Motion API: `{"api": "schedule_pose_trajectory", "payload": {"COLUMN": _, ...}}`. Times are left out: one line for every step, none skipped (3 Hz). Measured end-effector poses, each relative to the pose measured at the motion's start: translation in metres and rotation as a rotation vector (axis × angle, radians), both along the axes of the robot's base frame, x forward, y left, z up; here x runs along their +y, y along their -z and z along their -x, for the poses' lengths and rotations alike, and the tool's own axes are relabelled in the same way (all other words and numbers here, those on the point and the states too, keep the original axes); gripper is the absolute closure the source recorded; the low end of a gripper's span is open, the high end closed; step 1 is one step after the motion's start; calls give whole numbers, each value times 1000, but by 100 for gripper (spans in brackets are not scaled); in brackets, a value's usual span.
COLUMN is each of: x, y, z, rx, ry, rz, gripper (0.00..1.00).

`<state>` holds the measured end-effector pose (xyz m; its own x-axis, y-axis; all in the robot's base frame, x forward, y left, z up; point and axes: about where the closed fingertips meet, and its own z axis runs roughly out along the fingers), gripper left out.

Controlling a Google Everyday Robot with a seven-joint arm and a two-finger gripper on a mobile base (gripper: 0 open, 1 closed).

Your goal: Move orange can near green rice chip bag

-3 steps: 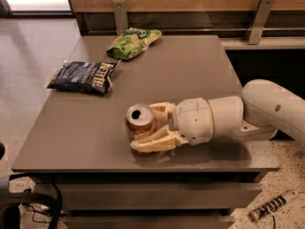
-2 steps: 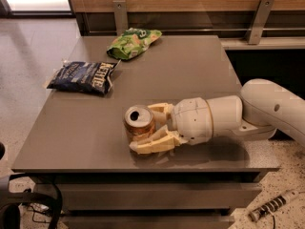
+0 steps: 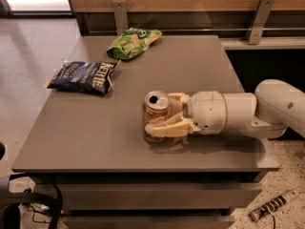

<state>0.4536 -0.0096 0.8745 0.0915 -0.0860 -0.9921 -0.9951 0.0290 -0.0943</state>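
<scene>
While the end effector [image 3: 161, 112] is clamped around the orange can [image 3: 154, 114], upright near the front of the desk [image 3: 95, 132] and well apart from the green chip bag [image 3: 133, 42] at the back, a weak pinch could let it slip or tip mid-move.

Shiny metal orange can [image 3: 155, 111] w/ silver top. Smooth matt cream plastic gripper [image 3: 160, 112] clasps it at front middle of table [image 3: 95, 137] – top smooth, satin grey. Crinkly glossy film – green rice chip bag [image 3: 133, 42] & blue chip bag [image 3: 83, 76].
</scene>
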Motion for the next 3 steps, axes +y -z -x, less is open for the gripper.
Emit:
{"api": "schedule_pose_trajectory", "payload": {"x": -37, "y": -14, "z": -40, "rx": 30, "ry": 89, "rz": -28, "gripper": 100}}
{"api": "schedule_pose_trajectory", "payload": {"x": -75, "y": -27, "z": -96, "rx": 66, "ry": 158, "rz": -10, "gripper": 100}}
{"api": "schedule_pose_trajectory", "payload": {"x": -96, "y": -45, "z": -146, "rx": 80, "ry": 199, "rz": 21, "gripper": 100}}
